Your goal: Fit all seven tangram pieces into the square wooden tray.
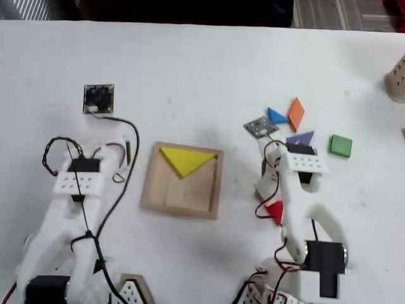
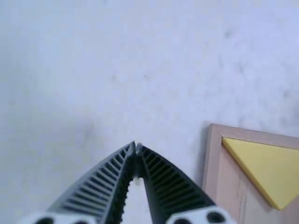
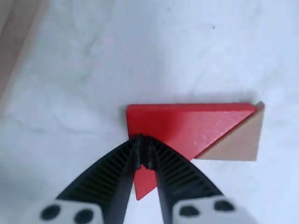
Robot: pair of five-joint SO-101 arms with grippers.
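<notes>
Two grippers are flanking the square wooden tray (image 1: 147, 190) on the white table (image 1: 209, 76). The left gripper (image 2: 135, 147) is hanging over bare tabletop with its fingers pressed together on nothing. The tray's corner is lying just ahead of those tips and to the side, toward the other arm. One piece, the large yellow triangle (image 1: 186, 159), is sitting inside the tray against its far rim, leaving the rest of the floor bare.

The right gripper (image 3: 142, 140) is over the red triangle (image 3: 187, 123), its fingers shut on nothing near the square corner. The triangle's long slanted edge is running obliquely away from the fingertips, with a tan triangular piece (image 3: 238, 144) touching it. From these fingers the tray is lying off to the side, toward the left arm, near but apart.

Beyond the right arm, a blue triangle (image 1: 276, 116), orange parallelogram (image 1: 296, 113), purple triangle (image 1: 301, 138) and green square (image 1: 340, 145) are waiting loose. The right arm looks the nearer one for carrying the red piece across, probably with a turn to seat it.
</notes>
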